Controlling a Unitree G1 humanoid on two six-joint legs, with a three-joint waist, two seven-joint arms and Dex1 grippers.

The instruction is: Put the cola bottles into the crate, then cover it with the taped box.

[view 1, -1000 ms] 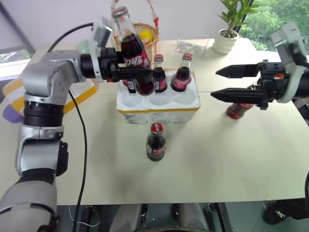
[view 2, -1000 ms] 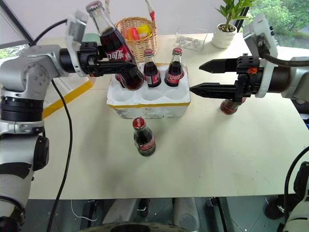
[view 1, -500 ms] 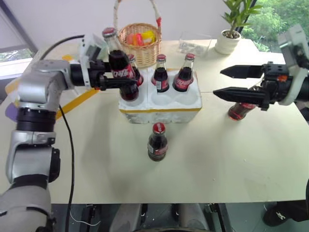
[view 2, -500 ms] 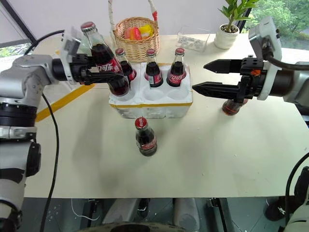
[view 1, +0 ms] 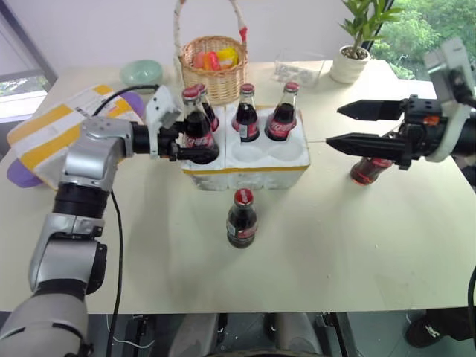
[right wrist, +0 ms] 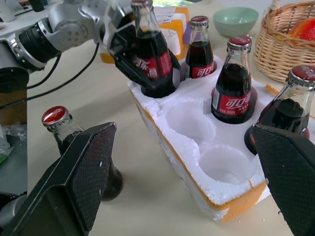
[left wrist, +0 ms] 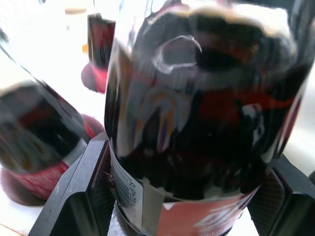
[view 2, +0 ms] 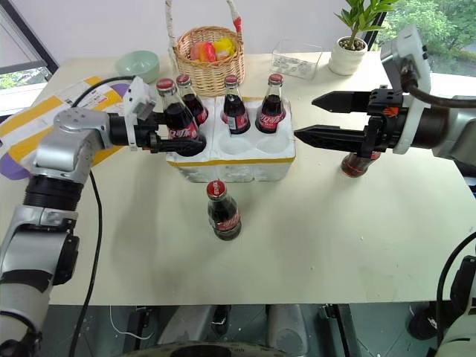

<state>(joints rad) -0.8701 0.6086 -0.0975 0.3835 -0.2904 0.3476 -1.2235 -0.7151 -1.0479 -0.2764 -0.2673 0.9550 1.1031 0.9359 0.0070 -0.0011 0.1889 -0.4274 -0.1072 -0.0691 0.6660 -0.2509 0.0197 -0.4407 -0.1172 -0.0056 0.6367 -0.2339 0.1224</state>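
Four cola bottles (view 1: 246,113) sit in the crate (view 1: 245,158) mid-desk, one gripped by the left gripper (view 1: 195,140) in a front well, so ease it straight down before releasing, right gripper (view 1: 343,125) wide open and empty.

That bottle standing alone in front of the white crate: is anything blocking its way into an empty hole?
Nothing visible. The lone bottle stands on bare table just in front of the crate, whose two nearest empty wells are open. The right gripper hangs open off to the side.
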